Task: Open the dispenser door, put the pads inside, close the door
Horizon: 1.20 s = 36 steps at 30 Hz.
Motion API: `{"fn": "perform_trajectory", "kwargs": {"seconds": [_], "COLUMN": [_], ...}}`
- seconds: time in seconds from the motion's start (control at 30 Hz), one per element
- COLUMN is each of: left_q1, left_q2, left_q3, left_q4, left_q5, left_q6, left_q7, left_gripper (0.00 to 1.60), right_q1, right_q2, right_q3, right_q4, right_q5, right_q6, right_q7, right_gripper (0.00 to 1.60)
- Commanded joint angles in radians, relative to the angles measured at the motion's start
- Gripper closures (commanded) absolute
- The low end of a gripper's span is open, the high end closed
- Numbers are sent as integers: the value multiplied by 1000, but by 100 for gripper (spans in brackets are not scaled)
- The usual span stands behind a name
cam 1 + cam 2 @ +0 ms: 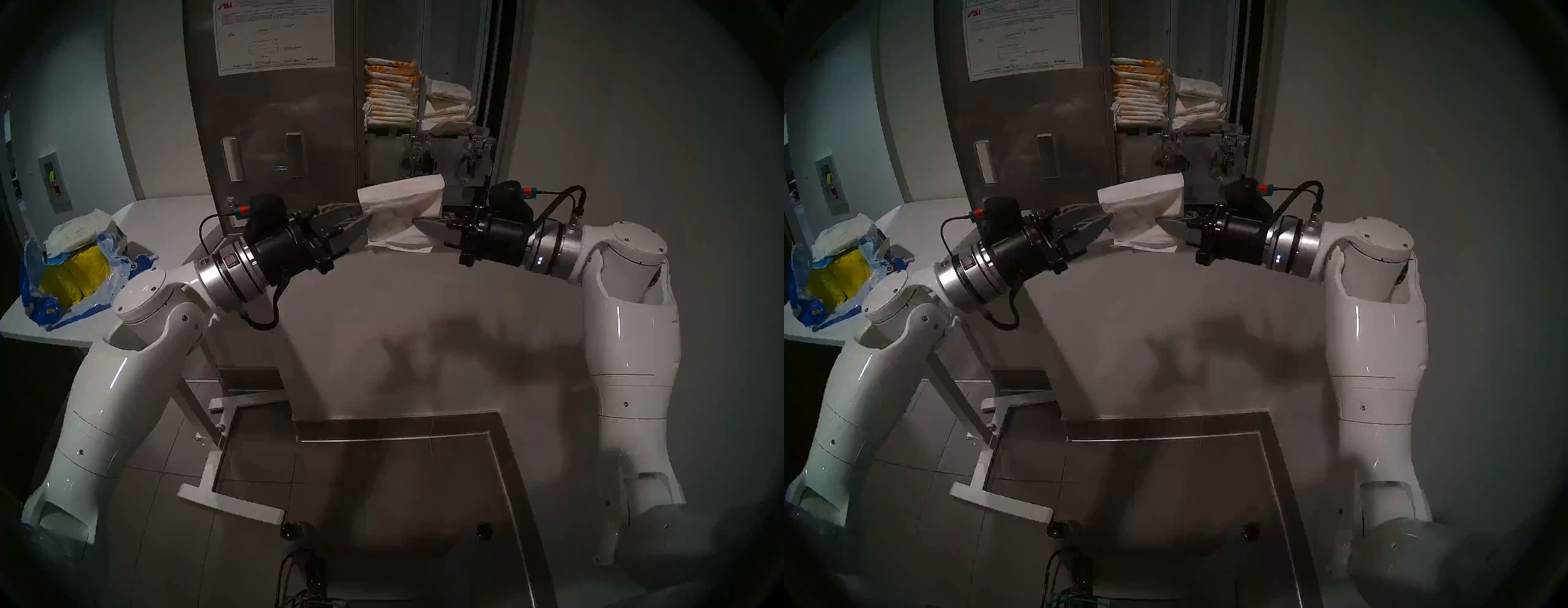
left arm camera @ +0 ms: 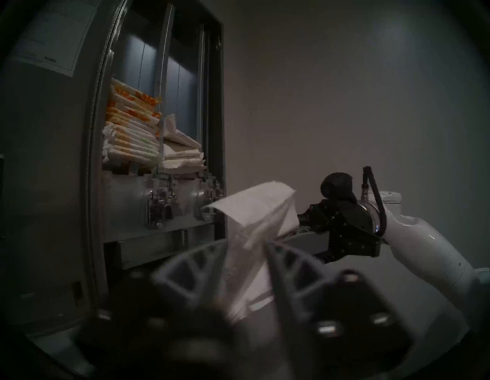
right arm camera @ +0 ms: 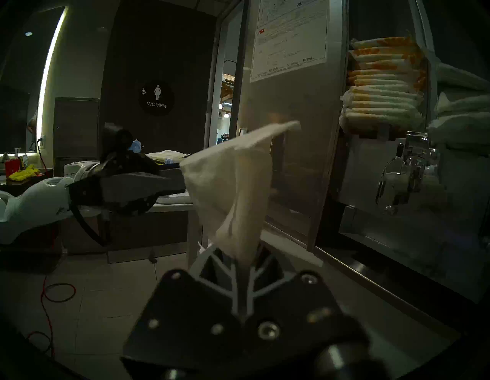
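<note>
Meanwhile, the dispenser door is standing open beside grey walls over a tiled floor; a white desk is carrying a blue plastic bag. Right gripper is pinching a white pad, while left gripper, jaws parted, is meeting its other edge

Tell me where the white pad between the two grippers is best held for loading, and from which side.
Judging by its pose, the white pad is best pinched at its short right edge, from the right, as the right gripper does now. That leaves its flat length free toward the open dispenser.
</note>
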Motion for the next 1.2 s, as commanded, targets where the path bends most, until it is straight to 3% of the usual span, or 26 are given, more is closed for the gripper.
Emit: {"fn": "perform_trajectory", "kwargs": {"seconds": [0.0,0.4,0.63,1.17], "left_q1": [-33,32,91,233], "left_q2": [12,13,13,2], "left_q3": [-30,-73,-98,-99], "left_q4": [-8,-49,-97,-200], "left_q5": [-7,-66,-78,29], "left_q6": [2,48,94,130], "left_q7": [3,43,95,295], "left_gripper": [2,0,0,0], "right_q1": [18,3,-10,-43], "right_q2": [-8,-28,-33,-58], "right_q3": [8,55,77,90], "right_q4": [-24,-71,-120,-239], "right_q5": [10,-22,-59,-173], "right_q6": [-4,-36,-91,-271], "right_q7": [-1,-82,-129,-240], "right_gripper": [160,160,160,160]}}
